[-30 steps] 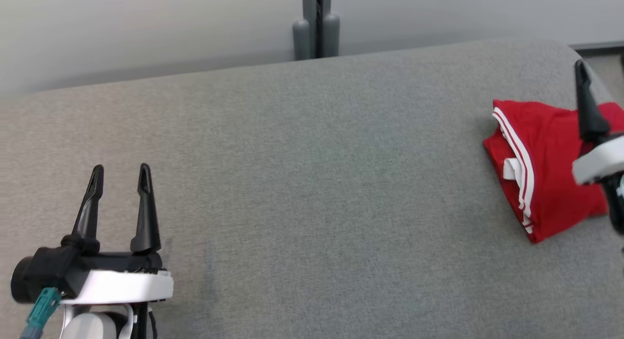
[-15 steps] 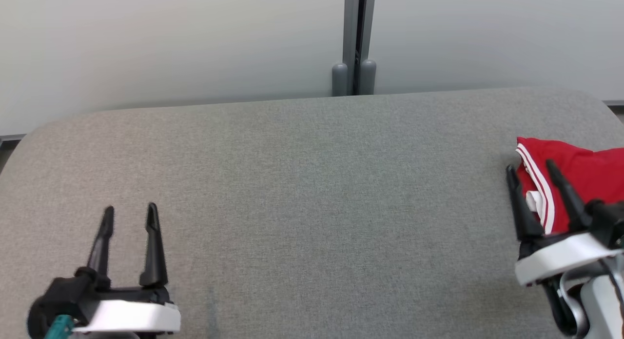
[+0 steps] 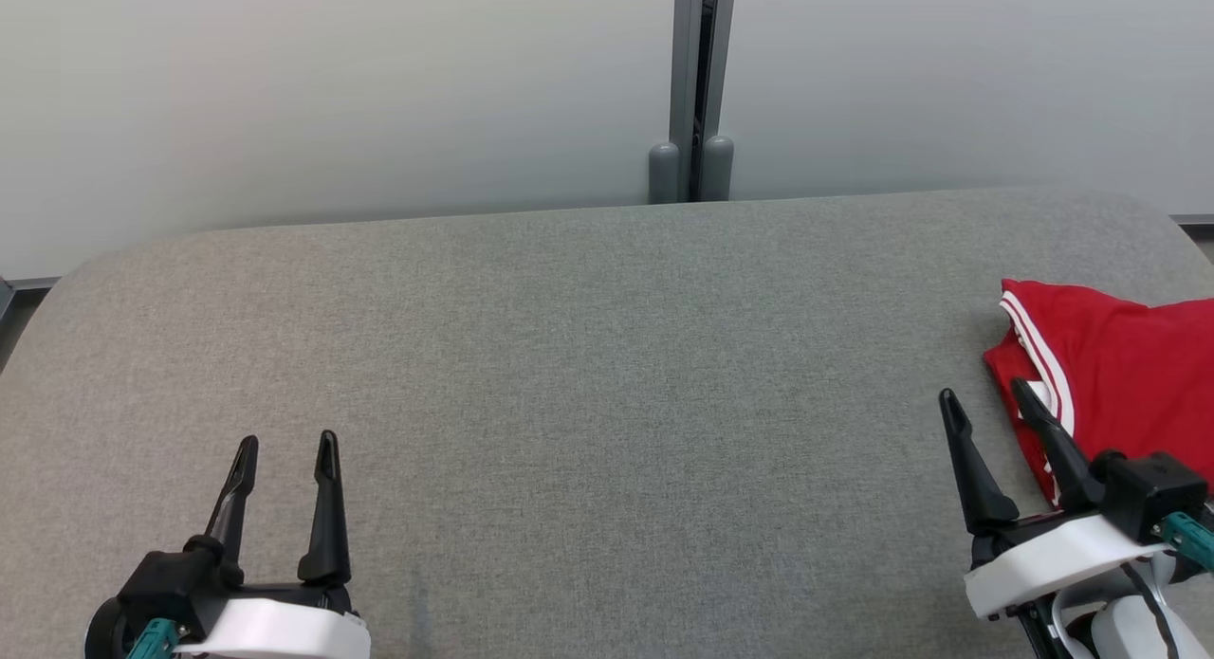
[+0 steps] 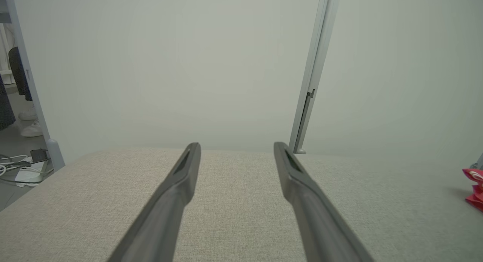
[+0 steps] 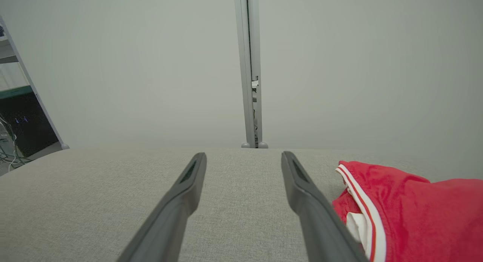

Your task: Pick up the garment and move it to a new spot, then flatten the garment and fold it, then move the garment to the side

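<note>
right pincer point(image 3: 984, 393) backed off, open, since folded garment point(image 3: 1110, 365) sits aside at bench point(image 3: 607, 356) edge; i see left pincer point(image 3: 287, 441) open too

The left gripper point(image 3: 287, 439) and right gripper point(image 3: 984, 392) share long black tapered fingers point(image 3: 327, 517), white wrist cuffs point(image 3: 275, 632) and teal plugs point(image 3: 1186, 534).

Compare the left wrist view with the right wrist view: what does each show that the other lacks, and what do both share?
Left wrist view: the open left gripper and pale shoes on the floor. Right wrist view: the open right gripper and a dark unit at its left edge. Both: the red garment, the grey padded surface and the partition post.
</note>
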`<state>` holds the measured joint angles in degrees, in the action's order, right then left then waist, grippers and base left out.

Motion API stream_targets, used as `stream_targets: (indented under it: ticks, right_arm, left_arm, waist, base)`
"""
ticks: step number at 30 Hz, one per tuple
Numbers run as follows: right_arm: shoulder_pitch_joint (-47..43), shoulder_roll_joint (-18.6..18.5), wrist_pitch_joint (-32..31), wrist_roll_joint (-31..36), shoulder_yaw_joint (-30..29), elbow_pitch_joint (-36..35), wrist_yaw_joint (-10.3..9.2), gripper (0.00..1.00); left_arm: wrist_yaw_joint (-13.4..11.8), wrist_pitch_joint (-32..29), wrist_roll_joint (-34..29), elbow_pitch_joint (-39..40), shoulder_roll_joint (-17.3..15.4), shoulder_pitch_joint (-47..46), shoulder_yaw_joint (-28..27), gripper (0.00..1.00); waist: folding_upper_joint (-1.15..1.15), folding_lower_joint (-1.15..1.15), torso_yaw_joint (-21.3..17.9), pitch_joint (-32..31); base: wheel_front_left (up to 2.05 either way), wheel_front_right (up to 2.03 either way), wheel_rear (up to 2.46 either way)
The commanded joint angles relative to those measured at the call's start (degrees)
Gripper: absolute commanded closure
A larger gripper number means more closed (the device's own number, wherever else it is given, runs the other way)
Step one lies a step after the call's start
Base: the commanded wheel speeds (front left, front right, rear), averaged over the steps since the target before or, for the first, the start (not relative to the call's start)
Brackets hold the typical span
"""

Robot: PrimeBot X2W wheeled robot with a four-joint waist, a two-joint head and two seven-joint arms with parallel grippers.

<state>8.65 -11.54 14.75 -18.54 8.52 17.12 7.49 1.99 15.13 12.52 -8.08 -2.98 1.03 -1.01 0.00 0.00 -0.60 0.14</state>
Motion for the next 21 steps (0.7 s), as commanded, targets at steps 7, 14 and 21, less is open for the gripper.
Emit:
stream_targets:
  ticks: [7, 14, 21]
  right_arm:
    - [0.02, 0.27, 0.51, 0.3, 0.67, -0.3, 0.01, 0.0]
    - [-0.08, 0.62, 0.54, 0.54, 0.58, -0.29, 0.01, 0.0]
    - [-0.07, 0.86, 0.55, 0.54, 0.43, -0.22, 0.02, 0.0]
  left_arm:
    - [0.57, -0.02, -0.95, -0.7, -0.05, -0.11, -0.32, 0.0]
    - [0.87, -0.02, -0.82, -1.2, -0.01, -0.5, -0.34, 0.0]
    - [0.98, -0.02, -0.25, -1.56, -0.01, -0.41, -0.14, 0.0]
  waist:
    - [0.0, 0.0, -0.02, -0.29]
    - [0.0, 0.0, 0.17, -0.46]
    - [0.0, 0.0, 0.05, -0.66]
  base:
    - [0.0, 0.0, 0.0]
    - [0.0, 0.0, 0.0]
    - [0.0, 0.0, 0.0]
